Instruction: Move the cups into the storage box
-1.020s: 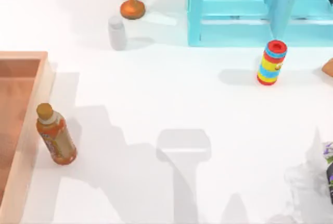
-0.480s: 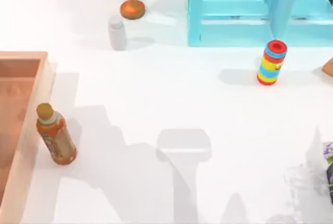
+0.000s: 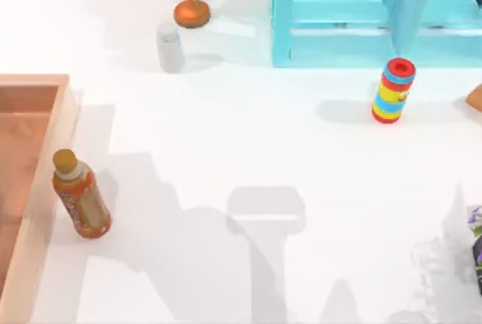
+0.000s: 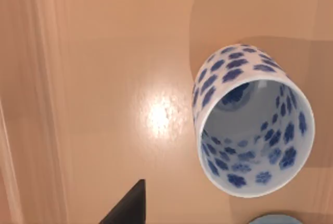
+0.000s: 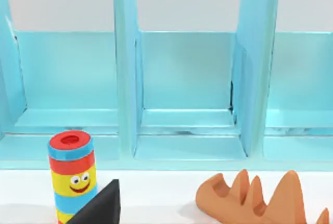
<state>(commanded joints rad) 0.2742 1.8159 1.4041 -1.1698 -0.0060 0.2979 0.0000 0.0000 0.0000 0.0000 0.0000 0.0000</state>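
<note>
The white cup [image 4: 255, 125] with the blue floral pattern stands upright on the reddish-brown floor of the storage box [image 4: 104, 78], close under my left wrist. Beside it, at the picture's edge, is a sliver of the blue cup's rim [image 4: 276, 219]. One dark fingertip [image 4: 127, 208] of my left gripper hangs above the floor, apart from the white cup and touching nothing; the gripper is open. In the top view the storage box [image 3: 47, 188] lies at the table's left edge. My right gripper is parked on the right side, open, with one fingertip [image 5: 101, 206] in its wrist view.
An orange bottle [image 3: 81, 194] stands just outside the box's right wall. A grey-white bottle [image 3: 169, 47] and an orange stand [image 3: 190, 9] are at the back. The striped cylinder [image 3: 394, 90] stands before the turquoise furniture [image 3: 361, 15]. An orange jagged object [image 5: 260, 198] lies near the right gripper.
Only the faint shading on the box floor shifts in the top view. No object on the table has moved.
</note>
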